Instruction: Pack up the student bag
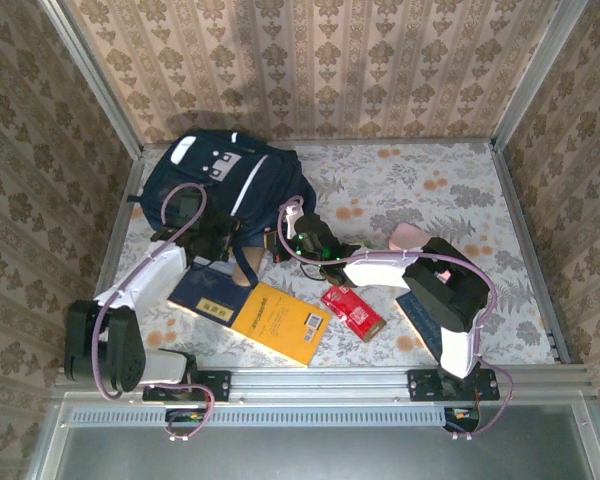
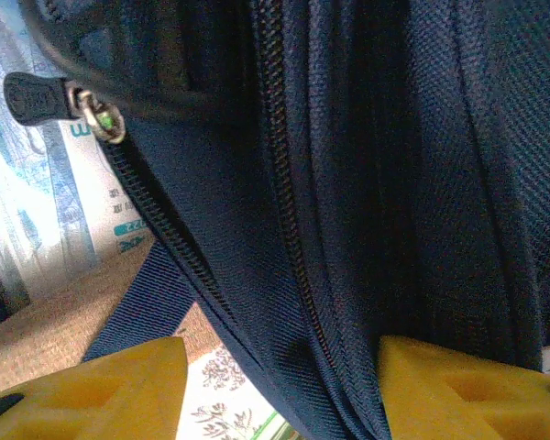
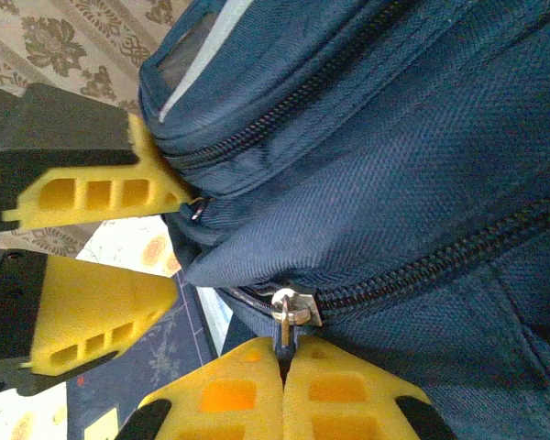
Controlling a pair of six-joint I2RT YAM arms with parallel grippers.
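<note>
Lying at the far left of the flower-patterned table [image 1: 460,200], the large dark navy fabric student bag with thin white stripes [image 1: 220,185] has both arms reaching to its near edge. The right gripper [image 3: 284,367] has its 2 yellow fingers pressed together on a small silver metal zipper pull [image 3: 285,312], which sits on a black zipper line that looks closed along the part in view. The left gripper [image 2: 280,367] is spread, its 2 yellow fingers standing either side of a fold of the bag's fabric close to that zipper. A gap shows beside 1 finger, so the fold does not look clamped (whether the other finger presses the cloth cannot be told).

Nothing appears to be packed yet. Near the bag lies a flat dark blue book with a pale label [image 1: 202,292], touching a flat yellow book [image 1: 280,322]. A small red packet [image 1: 352,312] lies just to the right of them. A pale pink object [image 1: 410,234] sits on the far side of the right arm, and a second flat dark blue book [image 1: 415,315] lies partly hidden under that arm.

As a judgement, the task is at its very start. Opening the bag seems to be the step in hand. Loading each loose item and closing the zipper all remain.
</note>
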